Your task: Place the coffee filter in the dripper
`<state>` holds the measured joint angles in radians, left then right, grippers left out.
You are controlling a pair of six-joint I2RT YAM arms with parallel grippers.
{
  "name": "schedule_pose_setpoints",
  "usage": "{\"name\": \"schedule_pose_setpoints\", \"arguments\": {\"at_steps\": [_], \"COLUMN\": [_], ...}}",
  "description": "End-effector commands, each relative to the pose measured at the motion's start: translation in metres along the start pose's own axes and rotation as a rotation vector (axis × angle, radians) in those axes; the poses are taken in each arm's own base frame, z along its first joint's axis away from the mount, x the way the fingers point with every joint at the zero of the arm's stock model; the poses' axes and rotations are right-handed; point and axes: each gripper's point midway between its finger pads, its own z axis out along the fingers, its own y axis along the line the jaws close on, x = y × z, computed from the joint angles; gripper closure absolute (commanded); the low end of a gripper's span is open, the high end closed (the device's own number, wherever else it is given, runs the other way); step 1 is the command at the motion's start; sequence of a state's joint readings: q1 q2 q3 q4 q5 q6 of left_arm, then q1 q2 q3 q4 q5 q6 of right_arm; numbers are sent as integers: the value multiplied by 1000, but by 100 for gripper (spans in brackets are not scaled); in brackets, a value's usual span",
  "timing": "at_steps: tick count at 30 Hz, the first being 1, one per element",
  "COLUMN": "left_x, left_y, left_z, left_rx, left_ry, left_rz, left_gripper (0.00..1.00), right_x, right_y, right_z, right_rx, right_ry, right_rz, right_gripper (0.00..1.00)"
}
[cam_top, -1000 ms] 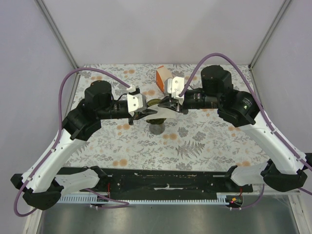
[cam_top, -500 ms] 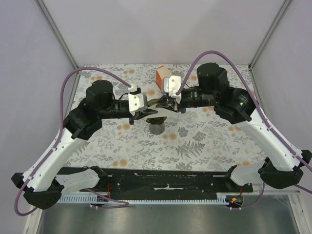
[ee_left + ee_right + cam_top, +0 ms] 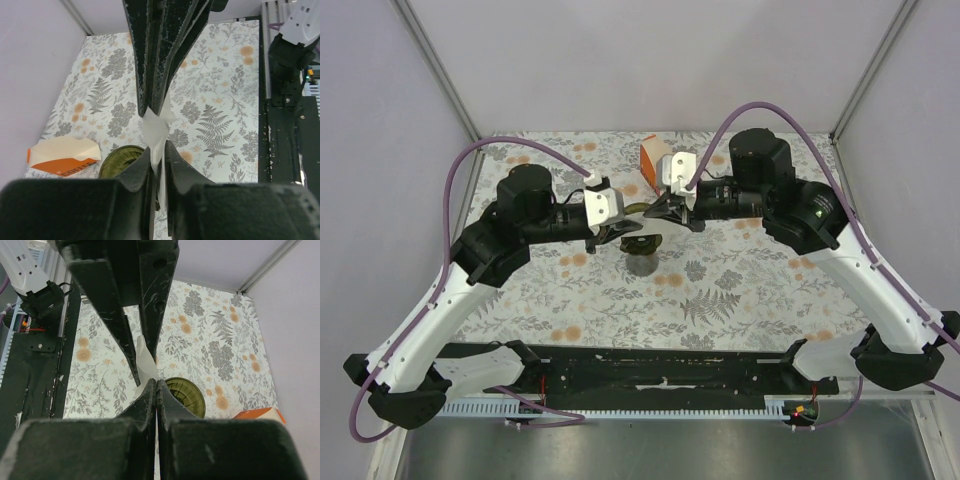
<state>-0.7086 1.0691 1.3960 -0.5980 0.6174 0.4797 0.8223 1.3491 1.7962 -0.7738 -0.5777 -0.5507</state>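
Floral tablecloth [image 3: 740, 290] spreads under both arms. Left gripper [image 3: 158, 149] and right gripper [image 3: 156, 384] meet tip to tip, only the right clamped on the filter [image 3: 155, 127], the left opening around it, held up between them; the dripper [image 3: 185, 394] stands below their fingertips, slightly aside

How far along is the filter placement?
Done: the filter is picked up and off the table. In hand: the right gripper alone pinches it, folded flat, in the air close to the dripper. Left: the dripper's green inside shows bare, so the filter has yet to be opened and lowered into it.
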Motion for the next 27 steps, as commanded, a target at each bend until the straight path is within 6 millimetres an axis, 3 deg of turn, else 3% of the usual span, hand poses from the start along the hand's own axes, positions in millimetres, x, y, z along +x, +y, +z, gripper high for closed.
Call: {"name": "schedule_pose_setpoints", "arguments": {"at_steps": [1, 7, 12, 16, 19, 22, 27], "left_x": [-11, -2, 3, -10, -14, -4, -11], "left_y": [24, 34, 53, 56, 49, 42, 51], "left_z": [-4, -8, -15, -21, -20, -9, 0], "left_rx": [-127, -193, -321, -358, -338, -316, -321], "left_ry": [-14, 18, 39, -7, -32, -13, -77], "left_rz": [13, 24, -3, -73, -178, -371, -576], "left_gripper": [73, 44, 34, 37, 49, 61, 60], "right_x": [-5, 15, 33, 39, 35, 35, 39], "right_y": [-15, -32, -56, -80, -91, -97, -100], "right_z": [-10, -4, -1, -4, -4, 0, -7], "right_rx": [95, 157, 247, 384, 457, 504, 591], "right_ry": [-33, -41, -30, -63, -129, -213, -311], "right_rz": [64, 191, 308, 407, 512, 641, 741], "right_gripper": [100, 100, 100, 100, 100, 100, 100]}}
